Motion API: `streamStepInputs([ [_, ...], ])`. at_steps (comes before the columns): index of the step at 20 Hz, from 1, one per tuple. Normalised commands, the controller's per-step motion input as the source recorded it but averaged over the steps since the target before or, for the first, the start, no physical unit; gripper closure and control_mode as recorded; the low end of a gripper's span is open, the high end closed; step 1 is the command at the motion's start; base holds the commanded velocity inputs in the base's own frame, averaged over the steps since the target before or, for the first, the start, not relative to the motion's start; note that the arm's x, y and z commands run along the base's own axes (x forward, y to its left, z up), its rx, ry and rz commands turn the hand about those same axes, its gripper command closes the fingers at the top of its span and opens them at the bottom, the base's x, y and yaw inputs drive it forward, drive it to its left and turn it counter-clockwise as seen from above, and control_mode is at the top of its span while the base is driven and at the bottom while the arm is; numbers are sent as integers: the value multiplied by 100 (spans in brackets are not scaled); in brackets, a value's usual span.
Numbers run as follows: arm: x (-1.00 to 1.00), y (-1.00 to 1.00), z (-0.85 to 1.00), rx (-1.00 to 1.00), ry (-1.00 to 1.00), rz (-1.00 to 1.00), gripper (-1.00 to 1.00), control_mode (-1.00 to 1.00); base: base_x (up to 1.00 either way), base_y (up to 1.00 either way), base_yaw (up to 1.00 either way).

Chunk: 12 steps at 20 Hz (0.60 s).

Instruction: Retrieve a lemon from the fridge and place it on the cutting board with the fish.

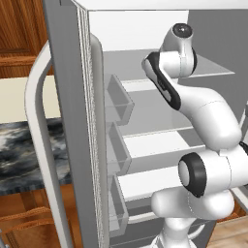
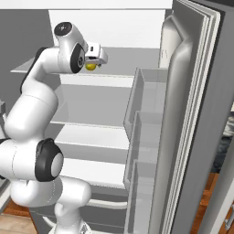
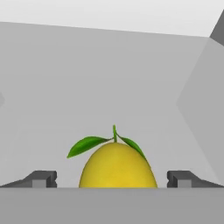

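Observation:
The fridge (image 1: 72, 121) stands open, its white inside and glass shelves showing, and my arm reaches onto the top shelf. In the hand view a bright yellow lemon (image 3: 117, 166) with a green stem and two leaves sits upright on the shelf, between the two dark fingertips of my gripper (image 3: 112, 178). The gripper is open and the tips stand apart from the fruit on either side. From the right base view, the lemon (image 2: 91, 66) peeks out just under the hand (image 2: 94, 54). The cutting board and the fish are out of view.
The open fridge door (image 2: 192, 119) with stacked clear bins (image 2: 144, 137) stands close on the right. The other door, with a long white handle (image 1: 41, 145), flanks the left. A dark marble counter (image 1: 19, 150) and wooden cabinets lie beyond it.

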Motion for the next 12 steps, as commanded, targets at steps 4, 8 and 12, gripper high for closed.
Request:
streamStepInputs([
  [4, 0, 0, 0, 0, 0, 0, -100, -100, 0, 0, 0],
  [8, 0, 0, -6, 0, 0, 0, 100, -100, 0, 0, 0],
  [12, 0, 0, -9, 0, 0, 0, 100, -100, 0, 0, 0],
])
